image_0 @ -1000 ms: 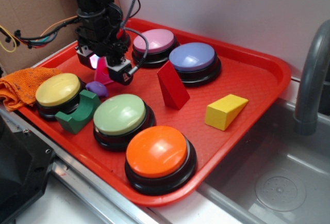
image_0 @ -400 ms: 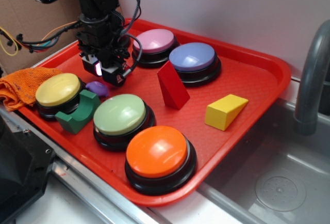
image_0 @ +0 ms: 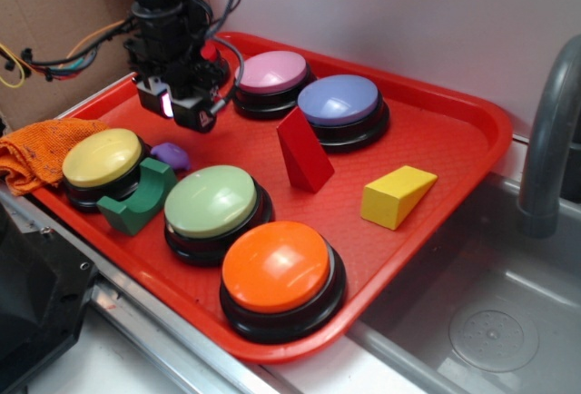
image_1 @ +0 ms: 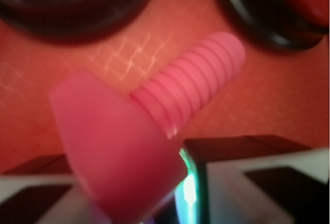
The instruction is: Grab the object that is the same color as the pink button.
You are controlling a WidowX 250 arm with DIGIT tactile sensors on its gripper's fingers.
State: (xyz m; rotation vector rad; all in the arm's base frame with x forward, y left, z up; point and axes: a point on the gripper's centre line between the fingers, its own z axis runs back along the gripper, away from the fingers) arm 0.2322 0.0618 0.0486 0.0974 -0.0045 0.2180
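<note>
Gripper (image_0: 179, 114) hangs above the rear-left part of the red plastic tray (image_0: 436, 131), clear of the tray floor. Wrist view: jaws closed on the pink object (image_1: 124, 152), which fills the lower centre of frame. Object is smooth, matte plastic w/ rounded edges; a ribbed, cylindrical pink stem w/ rounded tip projects up-right from it. In this view it looks more like a bolt or peg than a flat triangle. In the exterior view the object is hidden by the gripper body; only a small lit patch shows.

Pink button (image_0: 270, 73): large round, pale pink glossy dome on black base, just right of the gripper, at tray rear. Beside it, lavender-blue button (image_0: 339, 100), same build.

Other items on tray:
- Red wedge (image_0: 303, 151), tall, flat-faced, upright, centre.
- Yellow wedge (image_0: 396, 195), lying on its side, right.
- Yellow button (image_0: 101, 158), green button (image_0: 211, 201), orange button (image_0: 276, 267), all domed, black bases.
- Dark green arch block (image_0: 138, 200), touching yellow button base.
- Small purple blob (image_0: 171, 154), irregular shape, between yellow button and gripper.

Orange cloth (image_0: 36, 153), coarse weave, lies crumpled at the tray's left edge. Steel sink (image_0: 490, 321) sits right of the tray, w/ grey faucet (image_0: 549, 140) above it.
</note>
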